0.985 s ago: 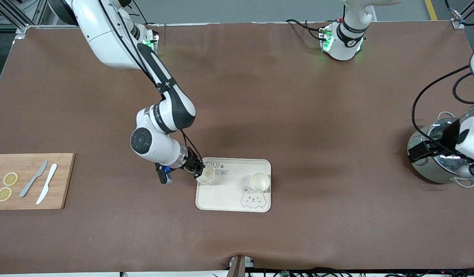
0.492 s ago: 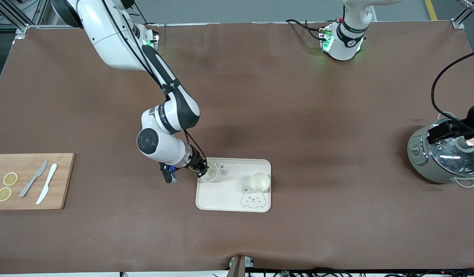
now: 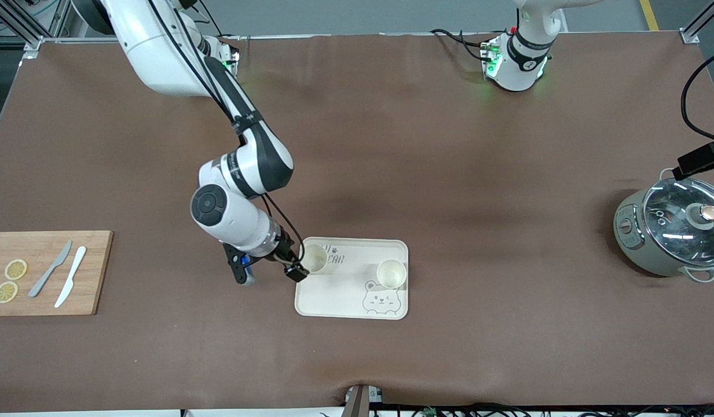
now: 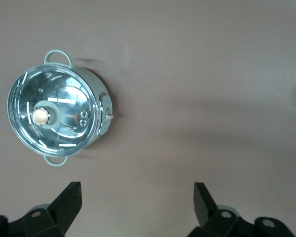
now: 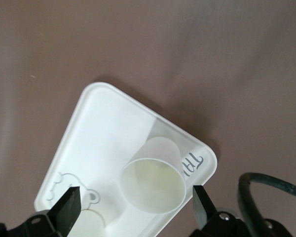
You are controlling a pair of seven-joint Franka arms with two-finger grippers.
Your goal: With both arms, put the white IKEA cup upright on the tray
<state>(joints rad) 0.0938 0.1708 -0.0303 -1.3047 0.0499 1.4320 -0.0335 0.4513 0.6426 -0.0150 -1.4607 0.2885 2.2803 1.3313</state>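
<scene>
Landmark: the tray [image 3: 345, 295], cream, rounded corners, bear face and lettering, sitting toward the front-camera side of the table's middle.

Right gripper [image 3: 296, 272]: just off the tray's corner at the right arm's end, low, beside the cup [image 3: 314, 258]. Fingers spread, nothing between them; in the right wrist view the cup [image 5: 155, 180] stands free between the two dark fingertips [image 5: 69, 207], touching neither.

Left gripper [image 4: 135, 202]: well away from the tray, up over the table at the left arm's end, near the lidded pot [image 3: 672, 234]. Fingers spread wide, empty. This arm is still drawing up and away from the pot.

Cup placement: upright on the tray, mouth up, on the corner farthest from the front camera at the right arm's end, partly covering the lettering. A second cup [image 3: 391, 273] stands upright on the tray too, toward the left arm's end, just above the bear face.

Cup appearance: plain pale tumbler, no handle, tapering to a narrower base, rim round, inside slightly yellowish and empty. Thin-walled and light by the look; likely tips easily.

Step in hand, as I judge it: release and retreat. To do it well, hold the fingers spread, draw straight away from the cup's wall with no sideways sweep, and rise before swinging so neither the finger nor the cable clips the rim.
</scene>
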